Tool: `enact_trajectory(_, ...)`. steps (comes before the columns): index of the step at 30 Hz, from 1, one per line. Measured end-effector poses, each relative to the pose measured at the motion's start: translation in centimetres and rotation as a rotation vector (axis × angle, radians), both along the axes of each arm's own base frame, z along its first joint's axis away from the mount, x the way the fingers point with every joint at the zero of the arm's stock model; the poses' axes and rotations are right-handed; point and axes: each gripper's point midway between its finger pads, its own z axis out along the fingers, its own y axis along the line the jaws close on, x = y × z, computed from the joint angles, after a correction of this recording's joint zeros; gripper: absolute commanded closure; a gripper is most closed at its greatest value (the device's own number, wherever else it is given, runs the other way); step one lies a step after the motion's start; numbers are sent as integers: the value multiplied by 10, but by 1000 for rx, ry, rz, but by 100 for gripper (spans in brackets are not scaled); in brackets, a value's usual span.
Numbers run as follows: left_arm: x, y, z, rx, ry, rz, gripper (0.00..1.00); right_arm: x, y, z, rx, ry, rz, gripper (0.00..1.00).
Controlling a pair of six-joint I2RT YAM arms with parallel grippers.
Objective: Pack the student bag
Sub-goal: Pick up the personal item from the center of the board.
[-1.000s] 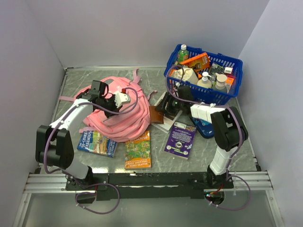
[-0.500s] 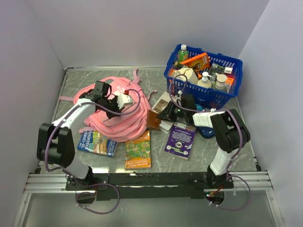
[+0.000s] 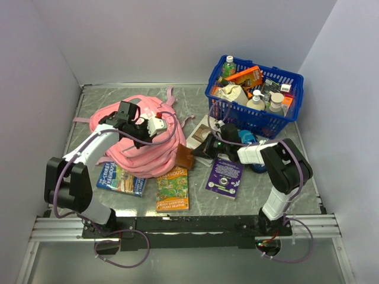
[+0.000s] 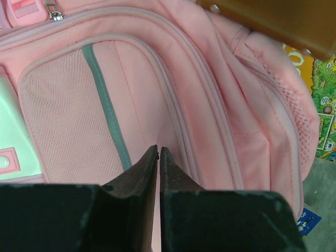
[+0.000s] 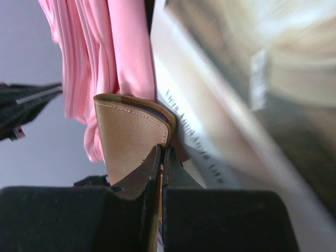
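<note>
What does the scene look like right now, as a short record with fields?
student bag: pink, slumped left of centre
left gripper: shut and empty, above student bag
right gripper: shut on brown leather case, next to the bag
blue basket: far right, holding bottles
books: several lying flat near the arms

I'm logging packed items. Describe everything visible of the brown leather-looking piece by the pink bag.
The brown piece looks like tan leather: flat, rounded corners, pale stitching along its rim. The shut right end effector pinches one edge, holding it next to the student bag; whether it touches the bag is unclear.
</note>
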Motion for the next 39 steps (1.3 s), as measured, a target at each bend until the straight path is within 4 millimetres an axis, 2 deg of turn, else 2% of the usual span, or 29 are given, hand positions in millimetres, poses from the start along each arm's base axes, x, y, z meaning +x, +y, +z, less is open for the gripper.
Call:
enact_trajectory(9, 0, 3, 0, 12, -4, 7, 91, -33, 24, 6, -49, -10, 75, 100)
enact_trajectory(15, 0, 4, -2, 20, -4, 12, 91, -53, 24, -13, -138, 12, 111, 100)
enact_trajectory(18, 1, 4, -2, 21, -8, 13, 90, -61, 16, -24, -191, 28, 109, 100)
enact_trajectory(22, 1, 4, -3, 21, -9, 13, 91, -62, 11, -21, -219, 6, 103, 100)
enact_trajectory(23, 0, 5, -4, 22, -7, 13, 91, -63, 9, -20, -226, -2, 102, 98)
enact_trajectory(24, 0, 5, -5, 23, -6, 13, 91, -64, 8, -20, -229, -6, 103, 91)
enact_trajectory(25, 0, 5, -5, 24, -5, 13, 91, -65, 7, -19, -233, -10, 105, 68)
enact_trajectory(26, 0, 5, -5, 24, -6, 13, 91, -66, 7, -20, -235, -10, 108, 58)
enact_trajectory(28, 0, 5, -5, 25, -6, 14, 91, -68, 6, -21, -244, -10, 116, 45)
enact_trajectory(31, 0, 5, -5, 25, -6, 14, 91, -75, 5, -26, -259, -4, 142, 40)
enact_trajectory(39, 0, 5, -5, 26, -6, 15, 91, -83, 3, -30, -270, -1, 171, 41)
